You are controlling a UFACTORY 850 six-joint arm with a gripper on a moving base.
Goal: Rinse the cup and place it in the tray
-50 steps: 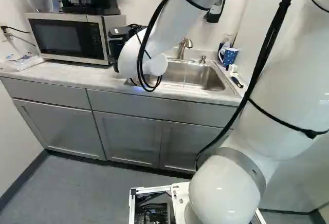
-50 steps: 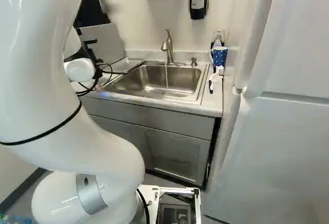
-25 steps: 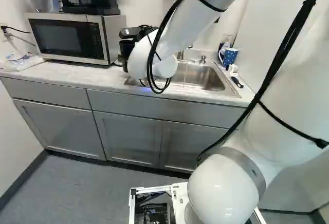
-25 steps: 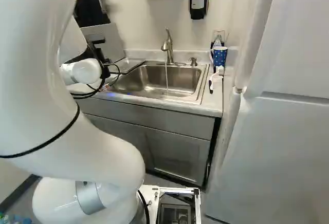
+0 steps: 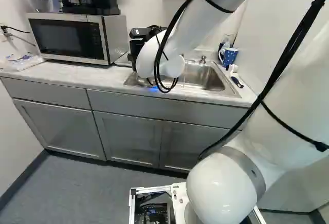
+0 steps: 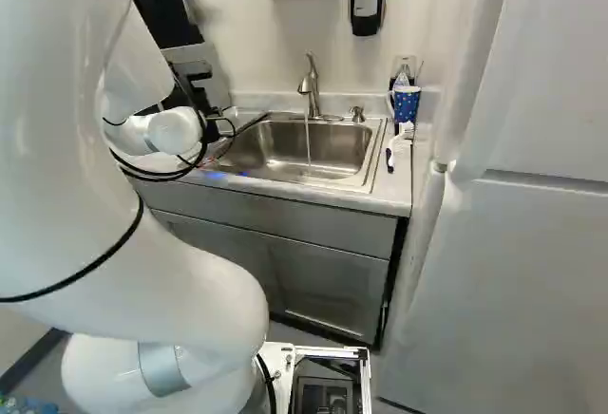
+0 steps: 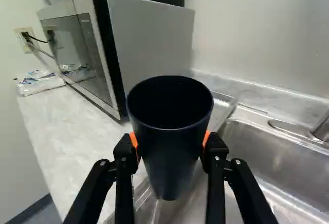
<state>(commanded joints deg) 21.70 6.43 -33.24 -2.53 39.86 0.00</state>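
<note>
Okay, my black gripper (image 7: 170,144) clamps the dark cup (image 7: 170,165); overswinging could hit the silver microwave (image 5: 72,39), left base view's upper left.

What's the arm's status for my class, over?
Black two-finger gripper shut on tapered dark cup, mouth up. Water running from curved metal faucet into steel sink. Nothing seen in the way.
</note>
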